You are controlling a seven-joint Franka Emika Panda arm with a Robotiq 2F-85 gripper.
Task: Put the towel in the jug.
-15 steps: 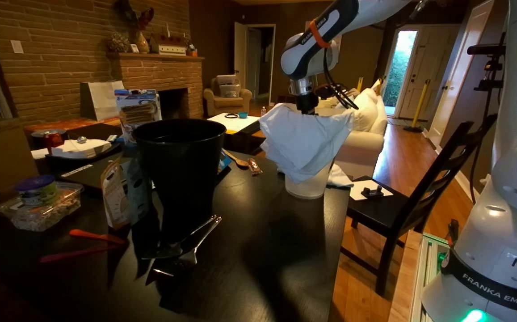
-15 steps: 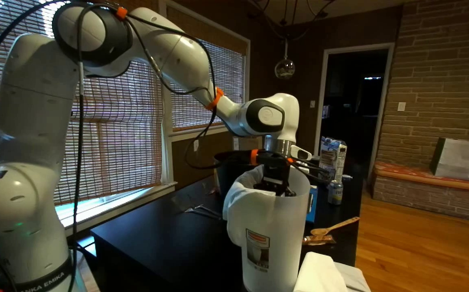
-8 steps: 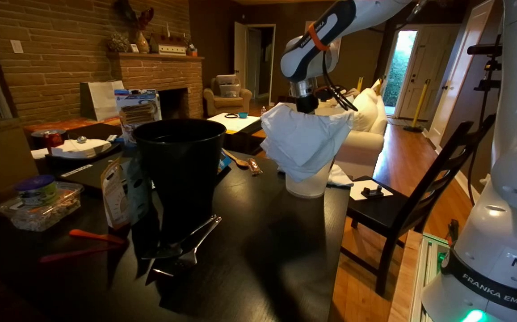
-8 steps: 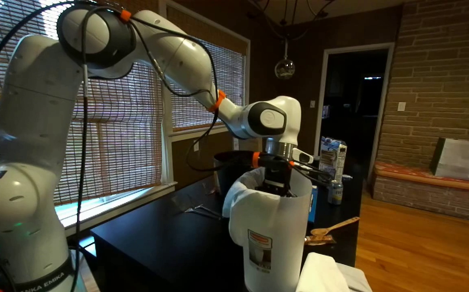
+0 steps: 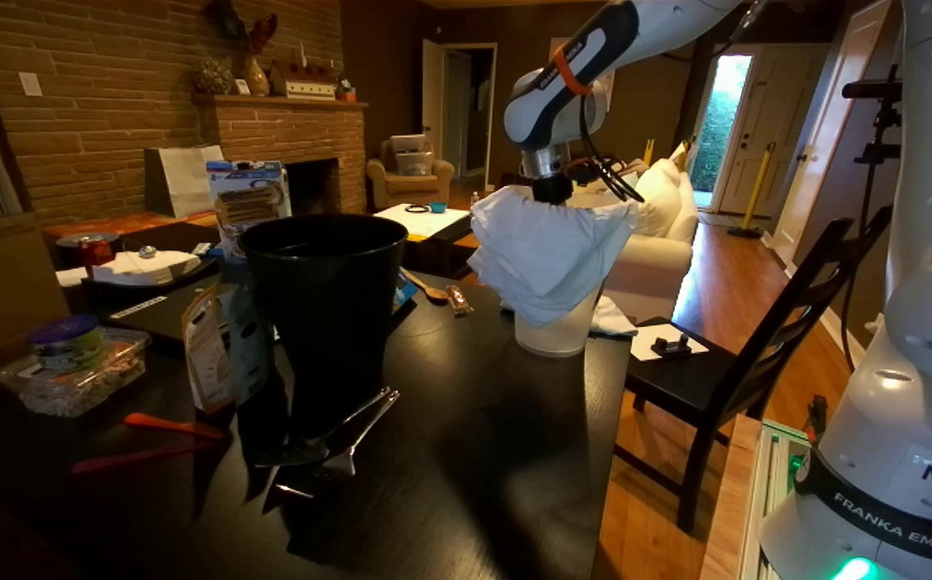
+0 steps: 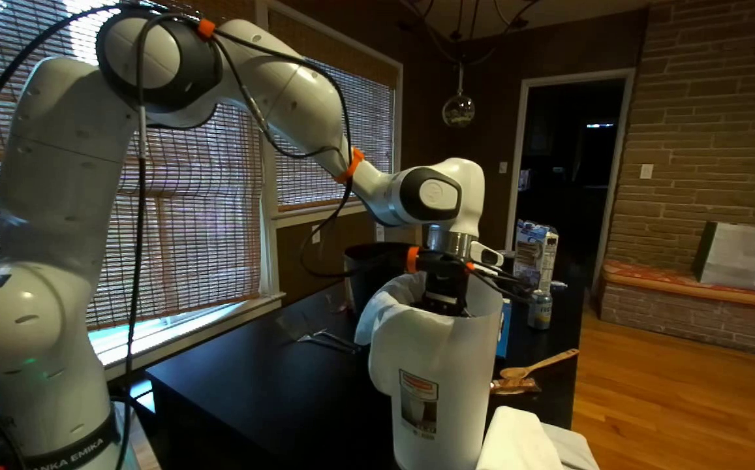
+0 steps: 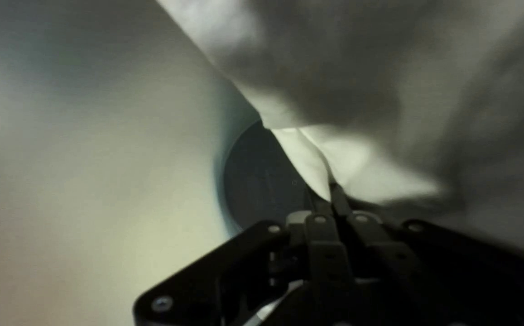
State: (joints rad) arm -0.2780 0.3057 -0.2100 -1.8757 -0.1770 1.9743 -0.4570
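One gripper (image 7: 331, 198) inside one jug (image 6: 462, 372) clamps one towel (image 7: 375, 167); pinch shows only in wrist view. One wooden spoon (image 6: 517, 373) near jug.

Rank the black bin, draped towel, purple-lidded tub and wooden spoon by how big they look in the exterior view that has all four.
Largest to smallest, in an exterior view:
black bin
draped towel
tub
wooden spoon
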